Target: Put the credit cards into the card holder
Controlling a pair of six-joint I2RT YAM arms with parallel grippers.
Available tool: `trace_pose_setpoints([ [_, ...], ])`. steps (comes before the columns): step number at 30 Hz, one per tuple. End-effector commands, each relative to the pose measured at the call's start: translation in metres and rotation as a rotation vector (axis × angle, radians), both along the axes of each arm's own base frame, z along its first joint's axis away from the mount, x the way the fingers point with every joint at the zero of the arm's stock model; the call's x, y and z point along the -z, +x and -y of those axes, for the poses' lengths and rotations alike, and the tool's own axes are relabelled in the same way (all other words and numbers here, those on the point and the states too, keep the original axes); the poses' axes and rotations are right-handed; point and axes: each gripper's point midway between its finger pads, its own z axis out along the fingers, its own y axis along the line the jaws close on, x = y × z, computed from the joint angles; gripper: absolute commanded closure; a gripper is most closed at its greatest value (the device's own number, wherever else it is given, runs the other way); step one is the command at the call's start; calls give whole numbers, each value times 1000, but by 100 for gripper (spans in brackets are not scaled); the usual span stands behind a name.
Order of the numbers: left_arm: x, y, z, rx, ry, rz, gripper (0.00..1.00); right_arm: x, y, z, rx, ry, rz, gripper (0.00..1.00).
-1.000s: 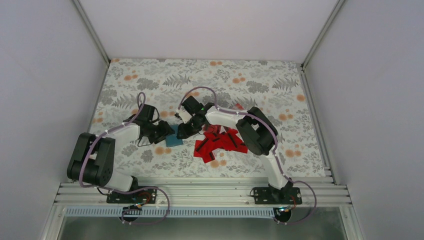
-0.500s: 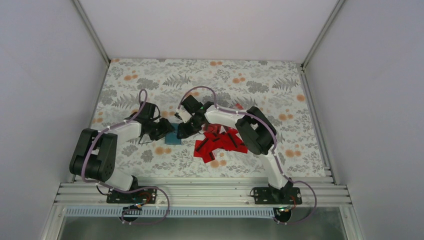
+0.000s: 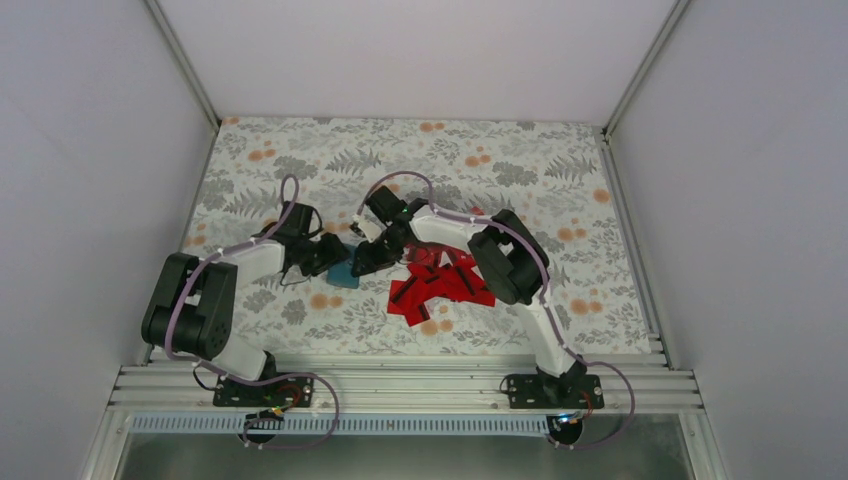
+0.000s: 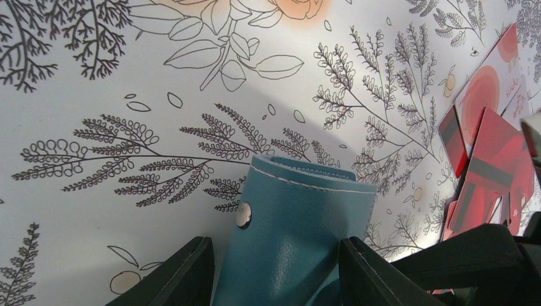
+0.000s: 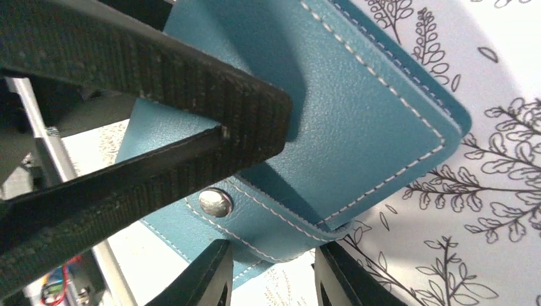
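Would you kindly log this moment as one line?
Left gripper: holding teal-blue folding card holder | Right gripper: straddling its snap flap, grip unclear | Red plastic cards: heaped on table

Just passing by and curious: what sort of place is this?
Likely a robot test booth: plain white walls box in a leaf-patterned table, and a left arm and right arm are bolted to a metal rail.

This is a robotics lab test cell: a left arm [image 3: 250, 265] and a right arm [image 3: 450, 232] bolted to an aluminium rail [image 3: 400, 385] beside a floral-covered table [image 3: 450, 150], boxed in by plain white panels [image 3: 90, 150].
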Motion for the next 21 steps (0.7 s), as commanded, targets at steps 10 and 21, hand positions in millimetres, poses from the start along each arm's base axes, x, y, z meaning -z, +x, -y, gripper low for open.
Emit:
trace_pose_setpoints([
  [10, 61, -67, -32, -27, 175, -260, 42, -8, -7, 15, -2, 82, -183, 58],
  [21, 56, -72, -40, -51, 209, -263, 18, -16, 1, 17, 49, 90, -206, 53],
])
